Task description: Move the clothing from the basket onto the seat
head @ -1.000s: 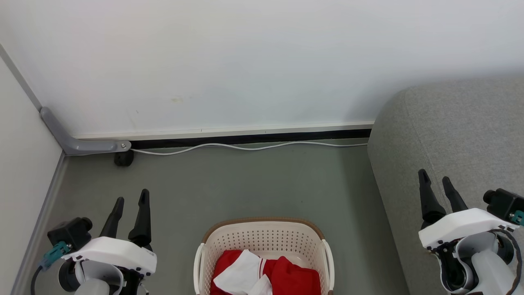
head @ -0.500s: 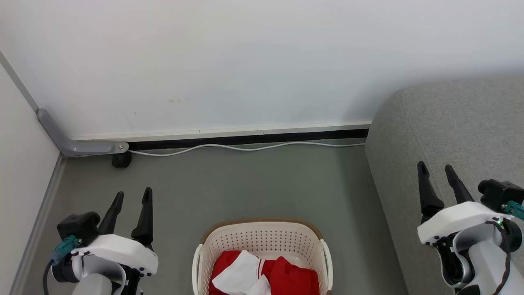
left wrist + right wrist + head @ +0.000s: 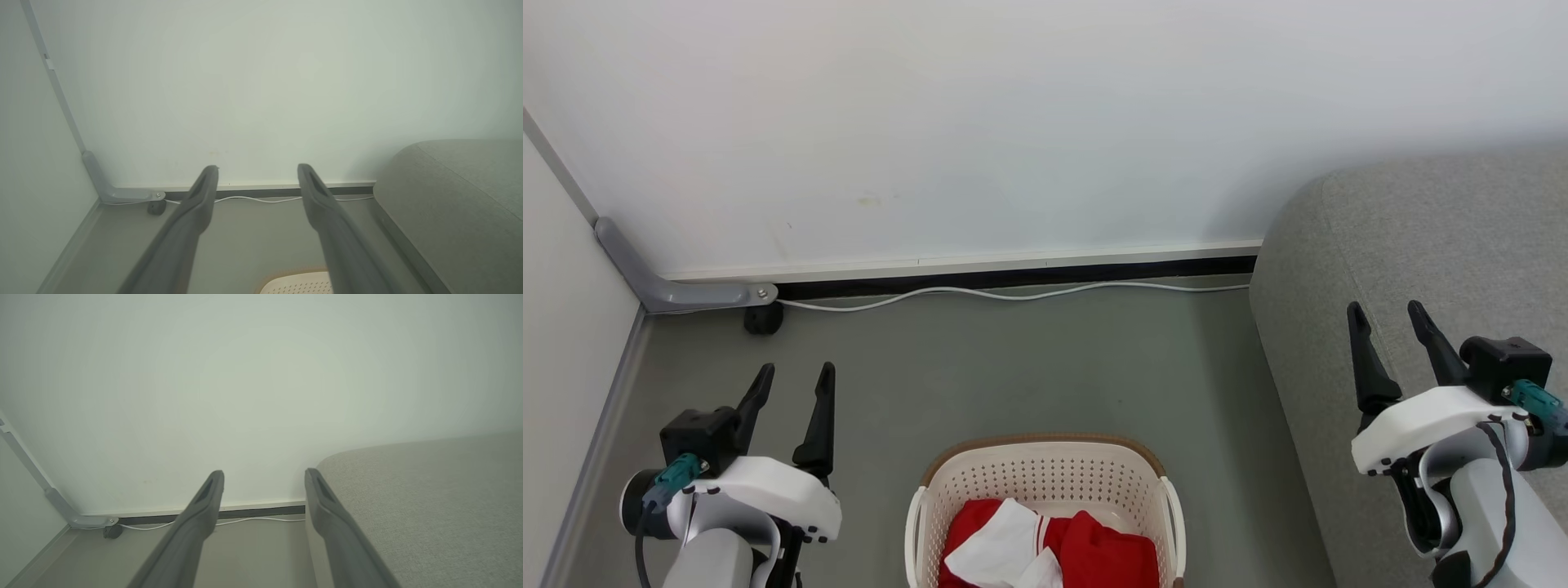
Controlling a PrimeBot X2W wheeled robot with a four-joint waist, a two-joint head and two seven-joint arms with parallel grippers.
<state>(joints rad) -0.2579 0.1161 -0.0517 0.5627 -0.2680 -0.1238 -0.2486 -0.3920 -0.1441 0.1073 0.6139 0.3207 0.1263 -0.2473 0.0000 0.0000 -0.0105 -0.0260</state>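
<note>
A cream perforated basket [image 3: 1045, 469] with a brown rim stands on the floor at the bottom centre of the head view. Red clothing with white panels [image 3: 1045, 549] lies bunched inside it. The grey woven seat [image 3: 1421, 269] fills the right side, its rounded end facing the basket. My left gripper [image 3: 796, 376] hovers open left of the basket, holding nothing. Over the seat's edge, my right gripper [image 3: 1387, 314] is open and holds nothing. The left wrist view catches the basket rim [image 3: 292, 281] low between open fingers; the right wrist view has the seat [image 3: 429, 498] beside its fingers.
A white wall [image 3: 1013, 122] closes the far side, with a white cable [image 3: 1013, 294] along its base. A grey bracket [image 3: 678, 290] and small black wheel [image 3: 762, 321] sit in the left corner beside a side wall [image 3: 564, 286]. Grey floor [image 3: 1013, 367] lies beyond the basket.
Both grippers have risen in the head view, fingers still spread. The left one has shifted slightly right, the right one slightly left. The view has drifted a little; basket and clothing lie as before.
</note>
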